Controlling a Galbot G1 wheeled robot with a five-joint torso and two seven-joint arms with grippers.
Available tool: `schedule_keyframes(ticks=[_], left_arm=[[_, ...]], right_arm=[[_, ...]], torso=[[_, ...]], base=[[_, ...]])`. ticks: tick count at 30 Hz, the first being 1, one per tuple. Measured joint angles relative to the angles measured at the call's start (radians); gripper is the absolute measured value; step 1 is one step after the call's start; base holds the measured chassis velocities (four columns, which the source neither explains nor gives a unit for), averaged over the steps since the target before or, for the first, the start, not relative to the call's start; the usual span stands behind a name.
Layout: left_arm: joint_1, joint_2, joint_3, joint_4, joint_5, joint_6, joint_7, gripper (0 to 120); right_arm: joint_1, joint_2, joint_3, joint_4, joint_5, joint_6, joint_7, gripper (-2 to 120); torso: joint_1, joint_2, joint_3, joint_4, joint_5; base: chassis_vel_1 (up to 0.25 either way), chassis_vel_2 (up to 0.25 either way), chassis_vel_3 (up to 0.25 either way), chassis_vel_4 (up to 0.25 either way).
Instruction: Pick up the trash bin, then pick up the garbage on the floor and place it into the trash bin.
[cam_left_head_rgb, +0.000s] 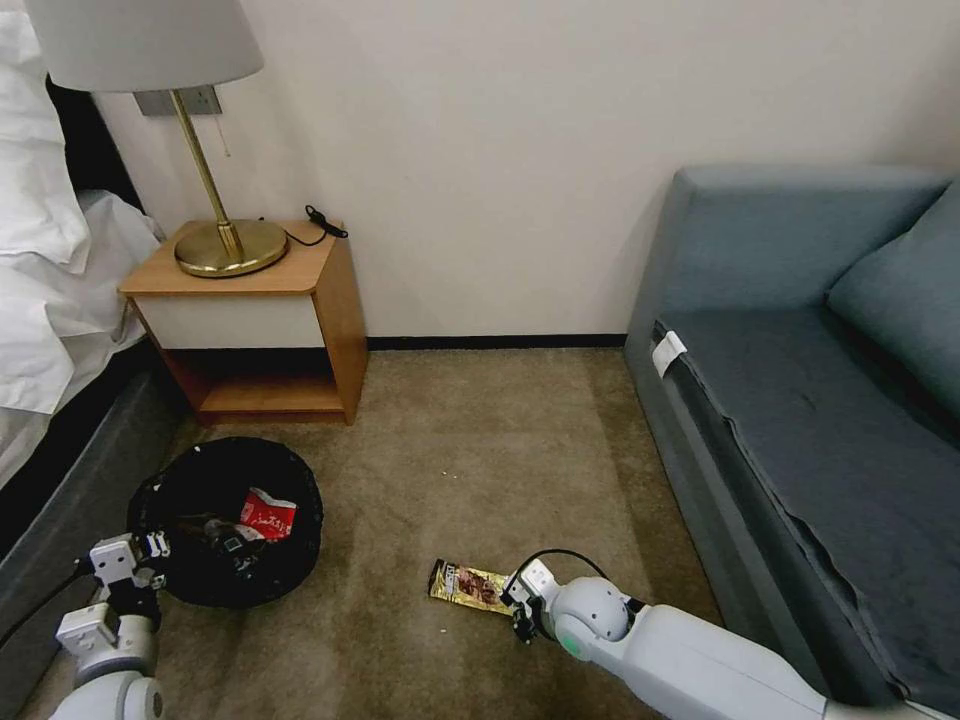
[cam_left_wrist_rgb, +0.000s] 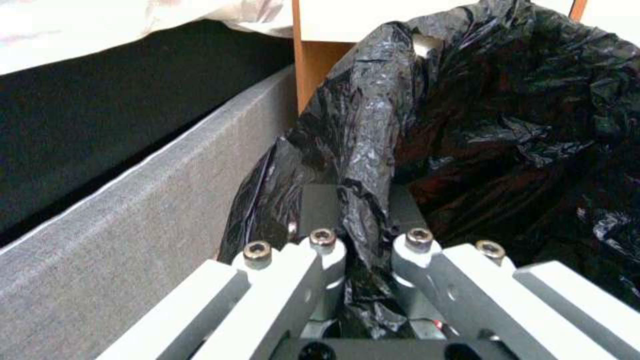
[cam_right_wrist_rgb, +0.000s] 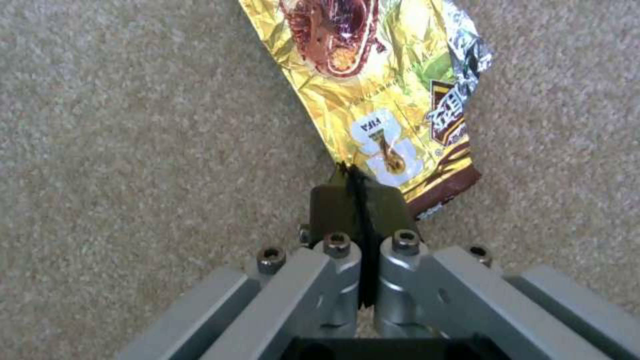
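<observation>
The wrapper (cam_right_wrist_rgb: 373, 95) lay flat on the carpet (cam_left_head_rgb: 480, 440), looking light, thin and crinkly, best pinched at an edge. The right gripper (cam_right_wrist_rgb: 361, 192) was pinched shut on its near end. The left gripper (cam_left_wrist_rgb: 363, 200) clamped the bin (cam_left_head_rgb: 225, 520) rim, beside the bed.

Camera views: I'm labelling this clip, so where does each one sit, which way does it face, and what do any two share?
Head view: high on the robot, facing forward and down at the carpet, the trash bin, both arms.
Left wrist view: behind the left gripper, facing the bin's black bag pinched between its fingers.
Right wrist view: behind the right gripper, facing the carpet and the gold wrapper it has nipped.
Shared: head and right wrist views both show that wrapper.
</observation>
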Motion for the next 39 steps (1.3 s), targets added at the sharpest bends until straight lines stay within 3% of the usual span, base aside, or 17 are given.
schedule_keyframes(ticks=[27, 35, 39], left_arm=[[-0.014, 0.022, 0.001, 0.02, -0.012, 0.004, 0.0, 3], [-0.018, 0.023, -0.001, 0.026, -0.014, 0.004, 0.001, 3], [-0.02, 0.022, 0.001, 0.029, -0.014, 0.004, 0.001, 3]], right_arm=[[-0.002, -0.016, 0.037, 0.018, -0.017, 0.044, -0.021, 1], [-0.006, -0.013, 0.028, 0.022, -0.035, 0.04, -0.032, 35], [-0.007, -0.012, 0.024, 0.018, -0.041, 0.04, -0.032, 45]], torso=[[0.0, 0.0, 0.0, 0.0, 0.0], [0.0, 0.0, 0.0, 0.0001, 0.0001], [0.0, 0.0, 0.0, 0.0, 0.0]], base=[[0.0, 0.0, 0.0, 0.0], [0.0, 0.0, 0.0, 0.0], [0.0, 0.0, 0.0, 0.0]])
